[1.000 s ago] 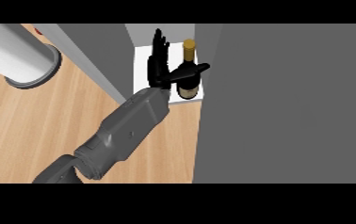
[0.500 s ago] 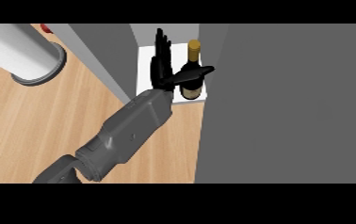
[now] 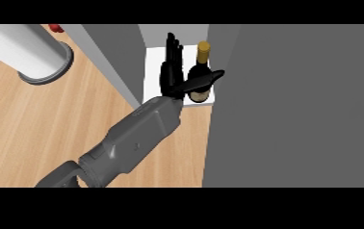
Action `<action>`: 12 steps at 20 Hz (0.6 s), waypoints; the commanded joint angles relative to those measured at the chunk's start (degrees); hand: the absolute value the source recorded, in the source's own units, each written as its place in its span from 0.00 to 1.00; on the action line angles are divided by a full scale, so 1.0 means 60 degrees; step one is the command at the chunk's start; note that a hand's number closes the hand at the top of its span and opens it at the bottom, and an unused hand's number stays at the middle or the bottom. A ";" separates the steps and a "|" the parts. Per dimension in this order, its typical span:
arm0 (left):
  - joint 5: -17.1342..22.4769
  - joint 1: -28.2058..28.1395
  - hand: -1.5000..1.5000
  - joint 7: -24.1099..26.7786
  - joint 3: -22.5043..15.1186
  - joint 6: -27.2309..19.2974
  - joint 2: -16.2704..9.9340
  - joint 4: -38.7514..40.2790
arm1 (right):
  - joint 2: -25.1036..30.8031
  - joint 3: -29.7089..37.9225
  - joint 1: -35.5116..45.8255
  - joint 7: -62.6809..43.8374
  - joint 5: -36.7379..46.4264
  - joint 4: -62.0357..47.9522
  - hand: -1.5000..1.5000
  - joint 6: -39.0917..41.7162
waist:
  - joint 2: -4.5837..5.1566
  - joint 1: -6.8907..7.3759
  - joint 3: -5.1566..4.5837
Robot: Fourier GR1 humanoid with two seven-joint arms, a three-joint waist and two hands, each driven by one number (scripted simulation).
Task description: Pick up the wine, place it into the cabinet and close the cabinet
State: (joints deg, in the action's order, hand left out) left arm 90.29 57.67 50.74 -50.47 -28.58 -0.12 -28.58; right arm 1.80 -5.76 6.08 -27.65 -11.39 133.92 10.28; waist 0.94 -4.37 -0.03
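The wine bottle [image 3: 201, 73], dark with a gold cap, stands upright on the white floor of the cabinet [image 3: 155, 62], between the cabinet's grey side wall and its grey door [image 3: 284, 108]. My left hand [image 3: 169, 74] is inside the cabinet just left of the bottle. Its fingers [image 3: 173, 47] point straight toward the back. The thumb [image 3: 202, 81] sticks out to the right across the bottle's lower body. The hand is open and not curled round the bottle. My right hand does not show.
The open cabinet door fills the right side of the view. A tall white cylinder on a grey base [image 3: 32, 52] stands at the left on the wooden counter [image 3: 64, 122]. A small red object [image 3: 55, 28] peeks in at the top left.
The left hand's fingers are still straight beside the bottle and the hand has shifted slightly right in the view. The bottle stays upright on the cabinet floor.
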 commanded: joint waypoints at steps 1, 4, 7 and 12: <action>0.0090 -0.0552 0.00 0.0453 -0.0708 -0.0206 0.0018 -0.0895 | -0.0152 -0.0230 -0.0149 -0.0032 0.0365 0.0155 0.00 -0.0206 | -0.0038 0.0065 0.0000; -0.0108 -0.0219 0.00 0.0288 -0.0478 -0.0072 0.0018 -0.0395 | 0.0166 0.0442 0.0007 -0.0572 -0.0257 0.0585 0.00 -0.0281 | -0.0084 0.0278 0.0001; -0.0534 -0.0657 0.00 0.0500 -0.0442 0.0025 0.0018 -0.0554 | 0.0170 0.0271 -0.0405 -0.0453 -0.0068 0.0515 0.00 -0.0158 | -0.0124 0.0497 0.0004; -0.0714 -0.1341 0.00 0.0837 -0.0776 -0.1102 0.0018 -0.2148 | 0.0228 0.0530 -0.0085 -0.0346 -0.0113 0.0269 0.00 -0.0183 | -0.0152 0.0573 0.0005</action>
State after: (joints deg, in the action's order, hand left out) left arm 87.62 52.21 53.49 -54.28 -30.66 -0.22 -36.26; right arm 2.20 -4.33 5.11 -28.68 -10.88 134.83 9.17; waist 0.27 -1.69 -0.01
